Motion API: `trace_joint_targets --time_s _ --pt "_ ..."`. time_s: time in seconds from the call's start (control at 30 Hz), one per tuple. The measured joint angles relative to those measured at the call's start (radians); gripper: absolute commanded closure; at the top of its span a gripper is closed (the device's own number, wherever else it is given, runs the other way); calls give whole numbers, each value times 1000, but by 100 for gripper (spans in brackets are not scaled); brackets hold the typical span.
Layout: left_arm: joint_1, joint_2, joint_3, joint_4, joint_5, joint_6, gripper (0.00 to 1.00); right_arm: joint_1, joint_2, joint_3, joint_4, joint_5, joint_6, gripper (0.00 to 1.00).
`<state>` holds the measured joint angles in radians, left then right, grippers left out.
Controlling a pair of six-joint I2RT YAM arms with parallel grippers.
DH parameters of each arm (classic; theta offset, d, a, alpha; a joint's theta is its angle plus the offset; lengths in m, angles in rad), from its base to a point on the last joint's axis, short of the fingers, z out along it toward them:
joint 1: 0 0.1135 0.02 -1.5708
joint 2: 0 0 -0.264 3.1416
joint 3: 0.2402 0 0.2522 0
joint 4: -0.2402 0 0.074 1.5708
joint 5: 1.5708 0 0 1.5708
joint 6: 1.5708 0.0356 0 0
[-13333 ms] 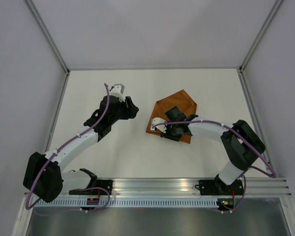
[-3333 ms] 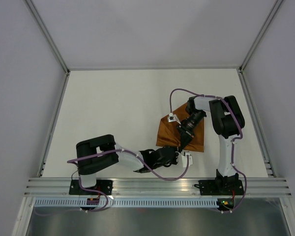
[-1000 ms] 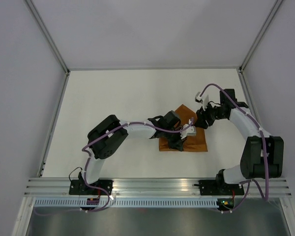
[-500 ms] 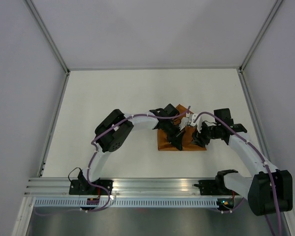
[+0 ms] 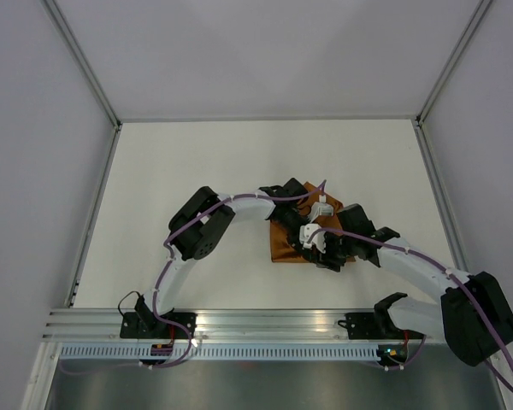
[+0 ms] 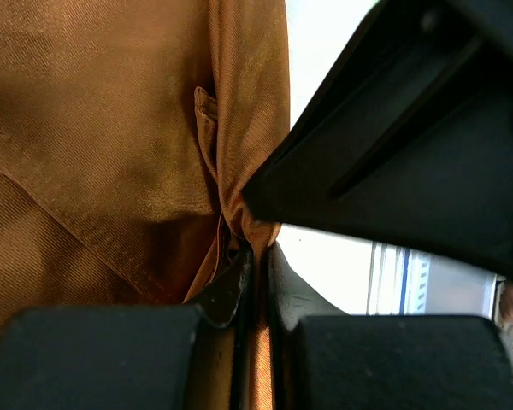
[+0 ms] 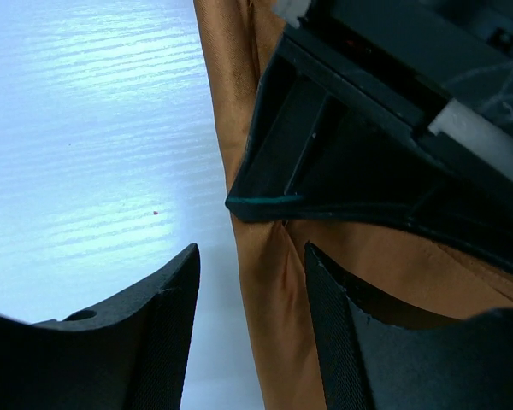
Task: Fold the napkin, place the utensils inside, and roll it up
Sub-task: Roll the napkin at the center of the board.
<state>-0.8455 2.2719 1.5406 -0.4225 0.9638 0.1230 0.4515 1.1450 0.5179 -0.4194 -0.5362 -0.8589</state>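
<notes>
The rust-brown napkin (image 5: 284, 242) lies folded on the white table, mostly hidden under both grippers in the top view. My left gripper (image 5: 301, 242) is shut on a pinched fold at the napkin's edge (image 6: 255, 243). My right gripper (image 5: 318, 249) faces it, open, its two fingers (image 7: 158, 333) either side of the same rolled edge of the napkin (image 7: 269, 282), just short of the left gripper's dark body (image 7: 368, 162). The knife is not in view.
The white table (image 5: 197, 162) runs to grey walls at back and sides. The aluminium rail (image 5: 265, 320) with both arm bases lies at the near edge. The two arms cross close together over the napkin.
My right gripper has moved a little over the napkin to meet the left gripper at the near edge. The left gripper has come across and down onto the napkin.
</notes>
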Motion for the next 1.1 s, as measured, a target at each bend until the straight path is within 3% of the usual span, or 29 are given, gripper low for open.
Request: trace_joint_targets --time_s 0.13,0.23,0.5,0.6,0.73,1.1 --pt "4 9 8 -14 14 -1 98 52 45 0 56 37 16 43" --pt "4 10 9 -23 16 -2 94 80 82 0 90 64 24 49" --pt "6 10 9 -40 17 -9 69 93 131 0 115 82 39 80" --pt "13 9 10 -47 21 -26 64 94 137 4 109 74 43 89" --pt "18 -1 3 -42 16 -53 63 94 159 23 92 67 42 96" --pt "93 -164 -217 151 -102 -213 62 17 315 154 1 -52 -9 98"
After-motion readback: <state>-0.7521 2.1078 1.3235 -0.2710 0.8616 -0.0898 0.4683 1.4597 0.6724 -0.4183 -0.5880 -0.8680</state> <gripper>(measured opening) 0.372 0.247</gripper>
